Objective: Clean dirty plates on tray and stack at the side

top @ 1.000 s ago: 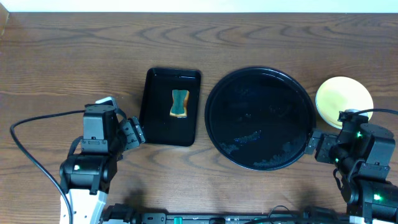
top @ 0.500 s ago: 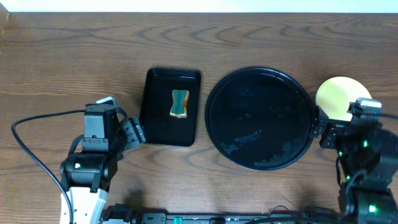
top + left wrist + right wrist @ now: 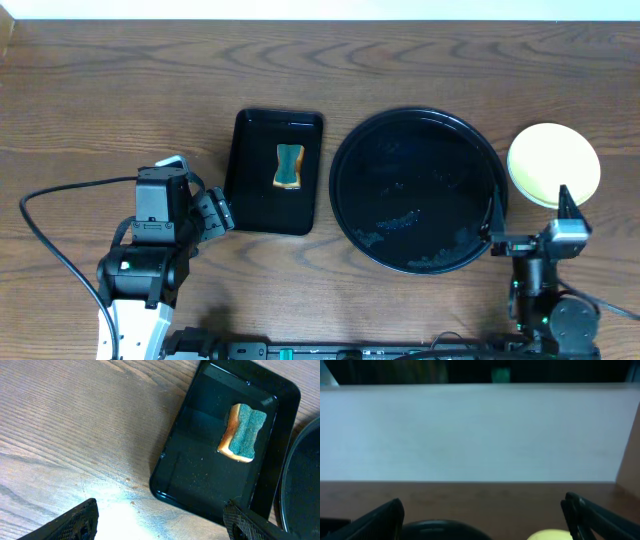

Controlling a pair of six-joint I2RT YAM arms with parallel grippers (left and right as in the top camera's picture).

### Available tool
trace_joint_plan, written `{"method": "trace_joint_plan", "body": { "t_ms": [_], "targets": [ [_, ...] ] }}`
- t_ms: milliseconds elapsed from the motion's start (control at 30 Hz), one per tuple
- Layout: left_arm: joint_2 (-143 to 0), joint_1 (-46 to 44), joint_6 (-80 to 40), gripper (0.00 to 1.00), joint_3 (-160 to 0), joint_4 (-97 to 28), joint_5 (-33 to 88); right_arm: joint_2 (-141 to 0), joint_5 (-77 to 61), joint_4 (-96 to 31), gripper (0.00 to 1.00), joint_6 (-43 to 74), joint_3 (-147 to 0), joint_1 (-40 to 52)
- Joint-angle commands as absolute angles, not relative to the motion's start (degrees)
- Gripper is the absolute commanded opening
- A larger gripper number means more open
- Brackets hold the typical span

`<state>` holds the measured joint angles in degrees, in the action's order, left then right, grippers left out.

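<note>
The round glossy black tray [image 3: 415, 190] sits right of centre with no plates on it, only wet specks; its rim shows at the bottom of the right wrist view [image 3: 437, 527]. A pale yellow plate [image 3: 553, 164] rests on the table just right of the tray, and its edge shows in the right wrist view [image 3: 547, 535]. No blue plate shows separately. My right gripper [image 3: 528, 225] is open and empty, raised at the tray's front right, its camera facing the back wall [image 3: 482, 520]. My left gripper [image 3: 222, 211] is open and empty beside the rectangular tray [image 3: 160, 522].
A smaller rectangular black tray [image 3: 250, 185] left of the round tray holds a green and yellow sponge [image 3: 288, 166], also seen in the left wrist view [image 3: 243, 433]. A black cable [image 3: 45, 240] loops at the far left. A white wall runs along the back.
My right arm has pulled back from the yellow plate and tilted its wrist up toward the back wall. The left arm has not moved.
</note>
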<state>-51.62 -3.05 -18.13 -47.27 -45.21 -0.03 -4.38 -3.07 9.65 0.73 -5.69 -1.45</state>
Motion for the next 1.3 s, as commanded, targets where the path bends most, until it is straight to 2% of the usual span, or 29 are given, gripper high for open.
{"method": "trace_joint_plan", "body": {
  "t_ms": [0, 167, 300, 1267],
  "targets": [
    [-51.62, -2.96, -17.65, 0.8, -46.94, -45.41, -0.69, -0.91, -2.83, 14.41, 0.99, -0.12, -0.25, -0.75],
    [-51.62, -2.96, -17.65, 0.8, -46.94, -45.41, -0.69, -0.27, -2.83, 6.83, 0.99, -3.01, -0.32, -0.54],
    [-51.62, -2.96, -17.65, 0.81, -46.94, -45.41, -0.69, -0.3, -3.44, -4.4, 0.99, -2.92, -0.34, -0.47],
    [-51.62, -2.96, -17.65, 0.81, -46.94, -45.41, -0.69, -0.49, -3.44, -4.08, 0.99, -2.66, -0.32, -0.3]
  ]
}}
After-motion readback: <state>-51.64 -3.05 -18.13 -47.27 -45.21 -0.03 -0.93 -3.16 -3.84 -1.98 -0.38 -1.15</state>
